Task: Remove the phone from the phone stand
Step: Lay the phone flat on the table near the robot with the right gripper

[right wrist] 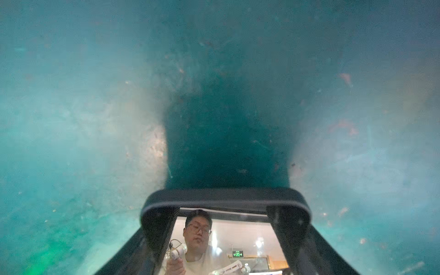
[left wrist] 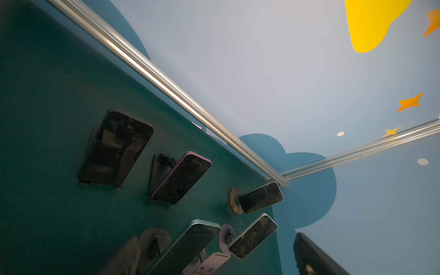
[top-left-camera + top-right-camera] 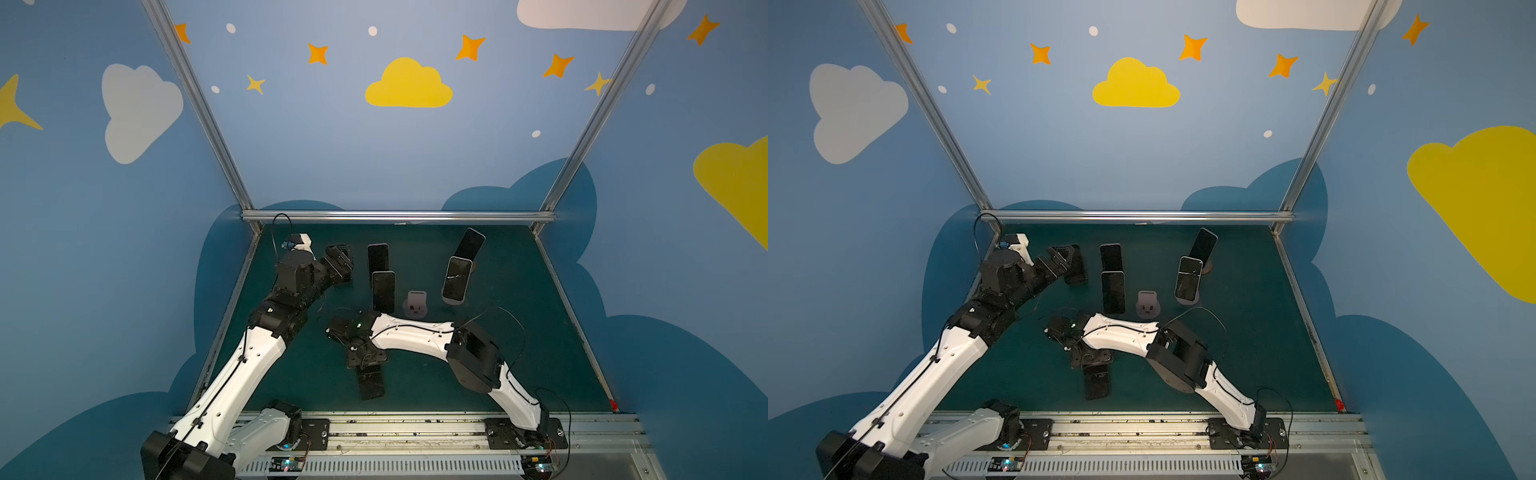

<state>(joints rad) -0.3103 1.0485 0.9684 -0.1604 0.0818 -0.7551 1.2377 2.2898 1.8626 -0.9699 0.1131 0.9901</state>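
– Phone [image 3: 371, 386] first: where do we have it?

– Off its stand. We hold it low over the green mat [image 3: 498, 353], near the front edge and about mid-width. The right gripper [image 3: 367, 362] is on its far end. The pale stand [image 3: 416, 305] sits empty just beyond it, a little to the right.

– And the jaws?

– Closed across the phone's width, 1 on each long edge. From there the body runs toward the near edge, screen up. In the right wrist view its rounded end [image 1: 223, 198] pokes out past the jaws, with the mat blurred close behind.

– Is it down yet?

– We cannot tell whether it touches the mat. We judge that 1 step is left: lay it down and let go.

– How do we do that well?

– We keep it level and lower it slowly until the whole back rests on the mat. Then we open the jaws only enough to clear the edges and lift straight up, so nothing drags or flips. We also keep clear of the 5 other phones on their stands; the nearest [image 3: 383, 291] leans just beyond our gripper.

– The other arm?

– Our left gripper [image 3: 340, 259] hangs at the far left, jaws wide and empty, well apart from the phone. We judge it has no part in this.
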